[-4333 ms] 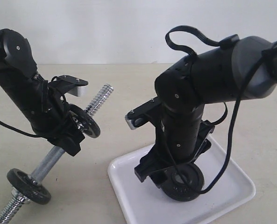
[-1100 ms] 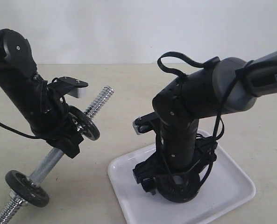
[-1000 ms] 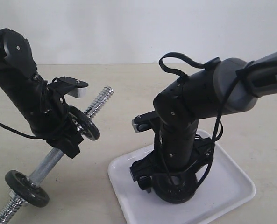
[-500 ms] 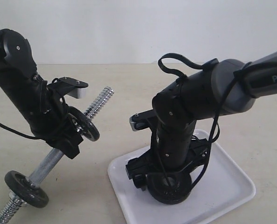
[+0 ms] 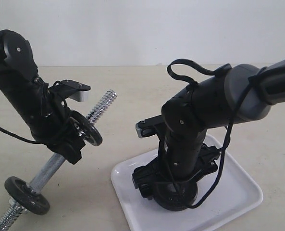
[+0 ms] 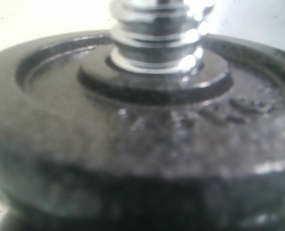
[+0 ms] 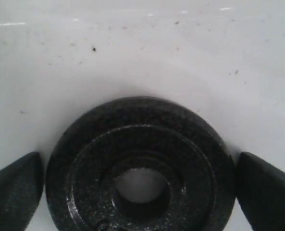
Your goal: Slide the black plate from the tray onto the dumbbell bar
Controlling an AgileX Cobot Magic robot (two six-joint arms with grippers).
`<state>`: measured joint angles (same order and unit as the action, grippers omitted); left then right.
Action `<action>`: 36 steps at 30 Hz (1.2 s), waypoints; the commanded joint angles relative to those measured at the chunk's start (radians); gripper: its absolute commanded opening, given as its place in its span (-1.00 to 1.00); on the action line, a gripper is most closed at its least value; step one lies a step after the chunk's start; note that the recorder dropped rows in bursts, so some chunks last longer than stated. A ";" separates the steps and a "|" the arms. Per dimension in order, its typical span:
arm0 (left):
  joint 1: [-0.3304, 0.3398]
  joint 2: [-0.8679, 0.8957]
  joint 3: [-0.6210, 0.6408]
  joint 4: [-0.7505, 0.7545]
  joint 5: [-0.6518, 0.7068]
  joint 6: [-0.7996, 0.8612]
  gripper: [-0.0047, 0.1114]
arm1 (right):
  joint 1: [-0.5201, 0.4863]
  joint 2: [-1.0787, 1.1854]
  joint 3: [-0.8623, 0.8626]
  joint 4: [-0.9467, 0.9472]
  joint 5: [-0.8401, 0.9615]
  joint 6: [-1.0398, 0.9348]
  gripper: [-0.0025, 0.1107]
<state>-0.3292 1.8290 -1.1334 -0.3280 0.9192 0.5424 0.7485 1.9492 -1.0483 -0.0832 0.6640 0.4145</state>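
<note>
The black plate lies flat on the white tray, near its front left part. My right gripper stands over it. In the right wrist view its two dark fingertips stand open on both sides of the black plate, and the tray shows through the centre hole. My left gripper holds the chrome dumbbell bar tilted, threaded end up. A look-alike disc sits on the bar by the gripper; it fills the left wrist view as a blurred disc.
A second look-alike disc sits low on the bar near its lower threaded end. The right arm's cable loops over the tray. Beige tabletop lies between the two arms.
My right gripper has come down, the black plate has slid a little to the left across the tray, and the arm has leaned. The left arm and the bar have stayed put.
</note>
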 commanded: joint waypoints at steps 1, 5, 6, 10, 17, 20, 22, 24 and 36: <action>-0.006 -0.059 -0.024 -0.048 0.044 -0.001 -0.84 | 0.001 0.096 0.052 -0.015 0.004 -0.005 0.60; -0.006 -0.059 -0.024 -0.048 0.044 -0.001 -0.84 | 0.001 0.099 0.052 -0.015 -0.013 -0.043 -0.70; -0.006 -0.059 -0.024 -0.048 0.044 -0.001 -0.84 | 0.001 0.099 0.052 -0.015 -0.013 -0.056 -0.97; -0.006 -0.059 -0.024 -0.048 0.044 -0.001 -0.84 | 0.001 0.099 0.052 -0.015 -0.013 -0.058 -0.91; -0.006 -0.059 -0.024 -0.048 0.040 -0.001 -0.84 | 0.001 0.099 0.052 -0.015 -0.034 -0.079 -0.91; -0.006 -0.059 -0.024 -0.048 0.038 -0.001 -0.84 | 0.001 0.099 0.052 -0.015 -0.036 -0.086 -0.92; -0.006 -0.059 -0.024 -0.048 0.031 -0.001 -0.84 | 0.001 0.097 0.052 -0.004 -0.046 -0.088 -0.96; -0.006 -0.059 -0.024 -0.048 0.027 -0.001 -0.84 | 0.001 0.092 0.047 0.005 -0.055 -0.110 -0.96; -0.006 -0.059 -0.024 -0.048 0.013 0.001 -0.84 | -0.001 -0.105 0.047 0.011 -0.059 -0.129 -0.96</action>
<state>-0.3292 1.8290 -1.1334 -0.3280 0.9231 0.5424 0.7485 1.8825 -1.0035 -0.0707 0.5975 0.2937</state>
